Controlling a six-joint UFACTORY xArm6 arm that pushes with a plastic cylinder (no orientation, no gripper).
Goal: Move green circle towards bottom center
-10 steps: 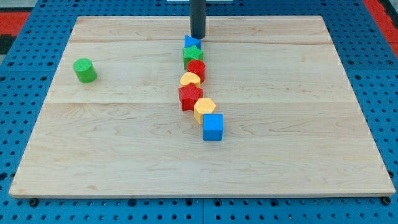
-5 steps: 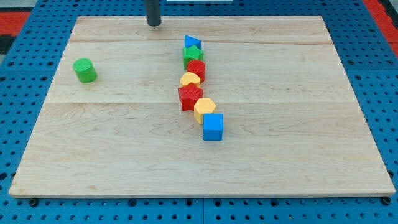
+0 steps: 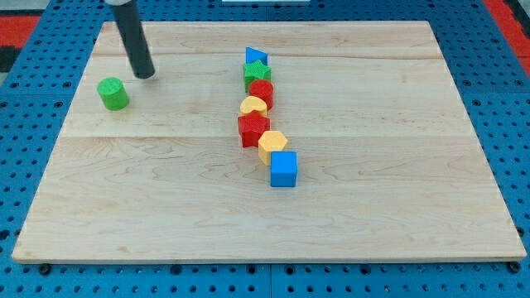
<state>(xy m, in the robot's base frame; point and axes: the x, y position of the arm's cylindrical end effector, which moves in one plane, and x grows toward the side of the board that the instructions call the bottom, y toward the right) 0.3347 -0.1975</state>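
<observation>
One block matters here: the green circle (image 3: 113,93), sitting alone near the counter's (image 3: 397,232) left edge, toward the top-left corner. Our tip (image 3: 146,74) is just beside it, up and to the view's right, not touching. No fingers on this rig, only a bare rod, so nothing spread or pinching.

Key relation: the circle lies down-left of our tip, while bottom center lies down-right of the circle. So we judge the tip is on the wrong side; it prob. needs to get round to the circle's upper-left before pushing.

Other blocks run in a touching column at counter center, blue triangle (image 3: 254,55) at top to blue cube (image 3: 283,169) at bottom, well apart from the circle. A push toward bottom center looks to pass left of and below the cube.
</observation>
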